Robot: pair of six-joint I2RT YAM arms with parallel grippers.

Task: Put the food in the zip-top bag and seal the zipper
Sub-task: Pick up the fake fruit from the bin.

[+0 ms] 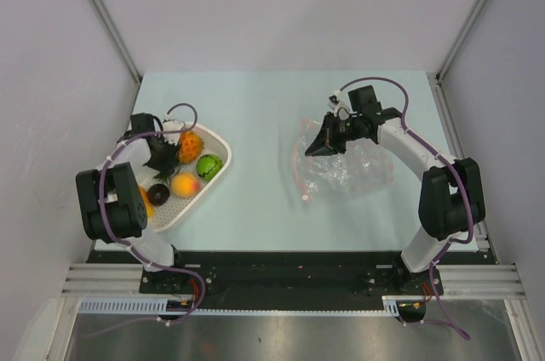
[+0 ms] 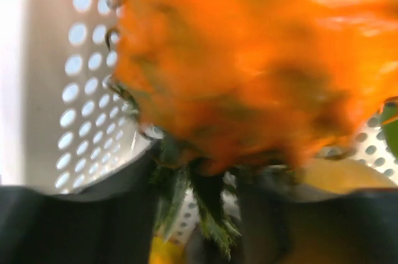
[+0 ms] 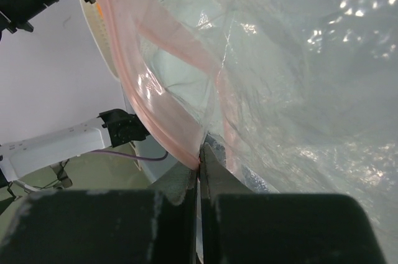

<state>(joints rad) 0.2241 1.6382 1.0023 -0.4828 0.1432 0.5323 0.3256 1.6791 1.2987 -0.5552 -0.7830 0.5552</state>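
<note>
The food lies in a white perforated basket point(image 1: 223, 146) at the left: an orange pineapple point(image 1: 189, 146), a green ball point(image 1: 209, 165), a peach-coloured fruit point(image 1: 184, 184), a dark brown ring point(image 1: 158, 193) and an orange-yellow fruit point(image 1: 146, 202). My left gripper point(image 1: 163, 153) is in the basket, its fingers closing on the pineapple's green leaves point(image 2: 205, 214); the pineapple point(image 2: 249, 58) fills the left wrist view, blurred. The clear zip-top bag point(image 1: 349, 169) lies at centre right. My right gripper point(image 1: 320, 146) is shut on its mouth edge and holds the red zipper point(image 3: 143, 114) lifted, with the mouth open towards the basket.
The basket wall point(image 2: 74, 89) stands close on the left of the left gripper. The bag's crinkled body point(image 3: 298, 89) fills most of the right wrist view. The table's left edge runs just beside the basket. Grey walls enclose the table on three sides.
</note>
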